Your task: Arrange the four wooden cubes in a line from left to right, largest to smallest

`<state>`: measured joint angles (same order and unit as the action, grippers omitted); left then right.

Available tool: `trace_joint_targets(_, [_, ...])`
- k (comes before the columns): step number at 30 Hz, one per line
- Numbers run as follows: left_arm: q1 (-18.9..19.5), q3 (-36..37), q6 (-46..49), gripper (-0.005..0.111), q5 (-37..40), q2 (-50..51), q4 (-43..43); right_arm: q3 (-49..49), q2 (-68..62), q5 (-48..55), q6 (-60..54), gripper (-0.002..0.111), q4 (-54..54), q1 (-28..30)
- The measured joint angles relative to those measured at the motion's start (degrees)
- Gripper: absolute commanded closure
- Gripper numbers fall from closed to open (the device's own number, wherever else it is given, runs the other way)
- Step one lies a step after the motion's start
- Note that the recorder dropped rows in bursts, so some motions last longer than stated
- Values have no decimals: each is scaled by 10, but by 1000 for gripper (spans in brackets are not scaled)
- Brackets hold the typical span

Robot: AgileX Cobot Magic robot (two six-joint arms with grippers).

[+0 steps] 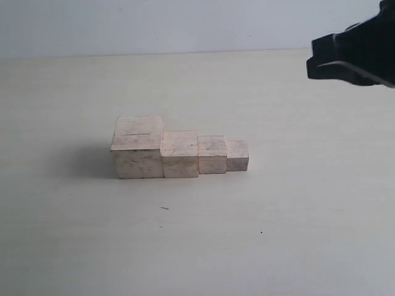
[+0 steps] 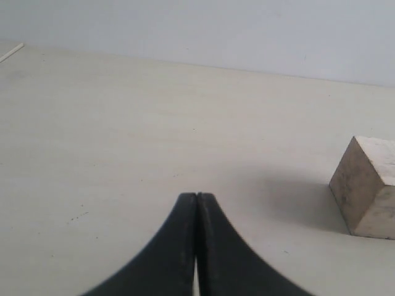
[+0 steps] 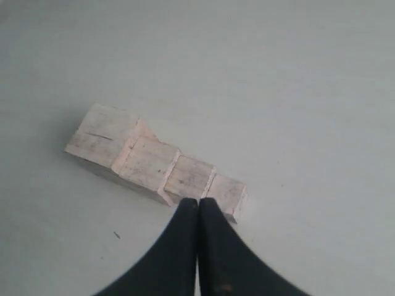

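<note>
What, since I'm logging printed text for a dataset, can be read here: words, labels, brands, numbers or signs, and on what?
None: no text is readable in any view.
The four wooden cubes are bare wood; the largest cube has only a thin crack line on top, not writing.
The table, the left gripper and the right gripper show no markings.

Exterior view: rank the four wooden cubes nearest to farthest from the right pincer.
1. The smallest cube, at the right end of the row, on the side of the right pincer.
2. The second-smallest cube, touching it on the left.
3. The second-largest cube, left of the row's middle.
4. The largest cube, at the left end.
</note>
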<state>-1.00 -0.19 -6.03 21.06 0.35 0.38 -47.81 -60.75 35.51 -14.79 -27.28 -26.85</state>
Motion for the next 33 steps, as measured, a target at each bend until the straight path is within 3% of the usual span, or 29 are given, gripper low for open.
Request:
trace_joint_targets(5, [0, 0, 0, 107, 0, 0, -4, 10, 102, -10, -1, 108, 29, 38])
trace_joint_targets(8, [0, 0, 0, 107, 0, 0, -4, 45, 200, -22, -1, 108, 43, 104])
trace_joint_targets(11, [0, 0, 0, 107, 0, 0, 0, 119, 324, -62, -1, 108, 63, 186])
trace_joint_targets(16, [0, 0, 0, 107, 0, 0, -4, 255, 487, -130, -2, 108, 114, 247])
trace_joint_targets(22, [0, 0, 0, 107, 0, 0, 0, 375, 547, -171, -1, 108, 126, 252])
trace_joint_targets(33, [0, 0, 0, 107, 0, 0, -4, 434, 577, -196, 40, 108, 126, 253])
